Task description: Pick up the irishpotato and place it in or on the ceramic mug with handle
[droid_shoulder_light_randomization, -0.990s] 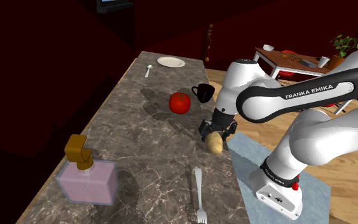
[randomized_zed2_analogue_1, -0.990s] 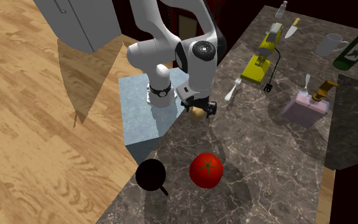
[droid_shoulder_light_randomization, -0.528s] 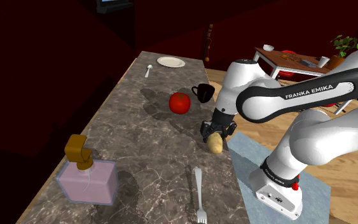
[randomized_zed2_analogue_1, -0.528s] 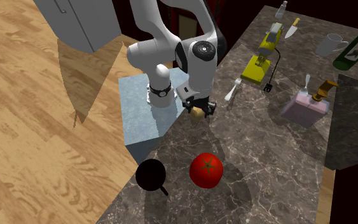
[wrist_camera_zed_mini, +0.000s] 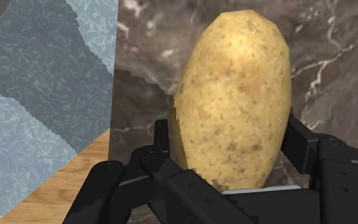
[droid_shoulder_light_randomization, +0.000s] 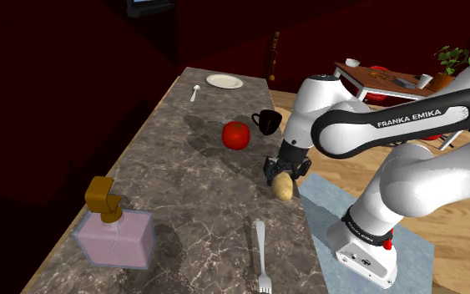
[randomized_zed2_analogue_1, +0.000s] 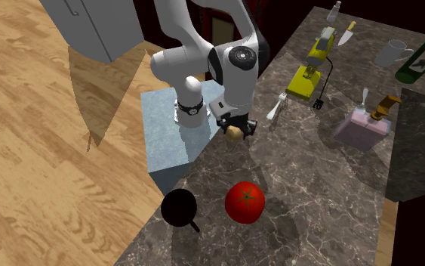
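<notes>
Shoulder view: the white arm [droid_shoulder_light_randomization: 366, 134] carries the white lettering "FRANKA EMIKA" along its dark forearm band, the one piece of writing that can be read. Its black gripper [droid_shoulder_light_randomization: 281, 176] points down at the near edge of the dark marbled counter [droid_shoulder_light_randomization: 191, 192], closed round the upper end of the tan potato [droid_shoulder_light_randomization: 284, 191], which stands on end. Whether the potato's lower tip touches the stone or hangs just clear cannot be told. From the potato, the black mug [droid_shoulder_light_randomization: 267, 122], its handle turned to nine o'clock, sits near twelve o'clock, apart from it. The red tomato [droid_shoulder_light_randomization: 236, 134] lies at about eleven, just beside the mug. A fork [droid_shoulder_light_randomization: 260, 255] lies toward seven, and a pale pink soap dispenser [droid_shoulder_light_randomization: 113, 230] with a brown pump stands well apart near eight. A white plate [droid_shoulder_light_randomization: 224, 81] and a spoon [droid_shoulder_light_randomization: 195, 90] lie far off at eleven. In the second exterior view the gripper [randomized_zed2_analogue_1: 235, 129] clasps the potato [randomized_zed2_analogue_1: 235, 134] at the counter's edge, with the mug [randomized_zed2_analogue_1: 179, 207] at seven o'clock and the tomato [randomized_zed2_analogue_1: 244, 202] at six. A white mug [randomized_zed2_analogue_1: 394, 52] stands far off at two, beside a green bottle [randomized_zed2_analogue_1: 423, 59] whose label is too small to read. In the wrist view the speckled potato [wrist_camera_zed_mini: 234, 95] is pressed between the two fingers [wrist_camera_zed_mini: 301, 137], one against each flank, above marble and blue matting [wrist_camera_zed_mini: 37, 83].
</notes>
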Robot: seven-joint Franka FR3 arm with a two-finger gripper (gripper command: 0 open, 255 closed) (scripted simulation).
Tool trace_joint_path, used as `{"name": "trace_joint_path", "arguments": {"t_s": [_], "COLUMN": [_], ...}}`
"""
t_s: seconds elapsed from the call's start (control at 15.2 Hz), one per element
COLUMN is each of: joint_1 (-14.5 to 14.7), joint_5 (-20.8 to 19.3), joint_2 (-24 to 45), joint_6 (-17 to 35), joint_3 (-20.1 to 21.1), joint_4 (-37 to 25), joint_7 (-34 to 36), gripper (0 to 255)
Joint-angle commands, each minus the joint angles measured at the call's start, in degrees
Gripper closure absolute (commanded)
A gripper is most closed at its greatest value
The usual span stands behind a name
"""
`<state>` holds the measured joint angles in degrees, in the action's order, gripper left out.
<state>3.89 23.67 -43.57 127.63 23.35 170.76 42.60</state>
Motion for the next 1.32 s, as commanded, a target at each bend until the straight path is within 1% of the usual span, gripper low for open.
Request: {"name": "trace_joint_path", "arguments": {"t_s": [0.0, 0.59, 1.25], "joint_1": [-0.09, -0.93, -1.88], "joint_5": [-0.48, -3.13, -5.62], "joint_2": [-1.3, -6.35, -9.11], "joint_6": [-1.98, -11.53, -20.51], "joint_3": [-0.42, -2.72, -5.0], "joint_4": [-0.67, -5.3, -11.62], "joint_7": [0.18, 0.87, 1.49], "gripper": [255, 255, 255]}}
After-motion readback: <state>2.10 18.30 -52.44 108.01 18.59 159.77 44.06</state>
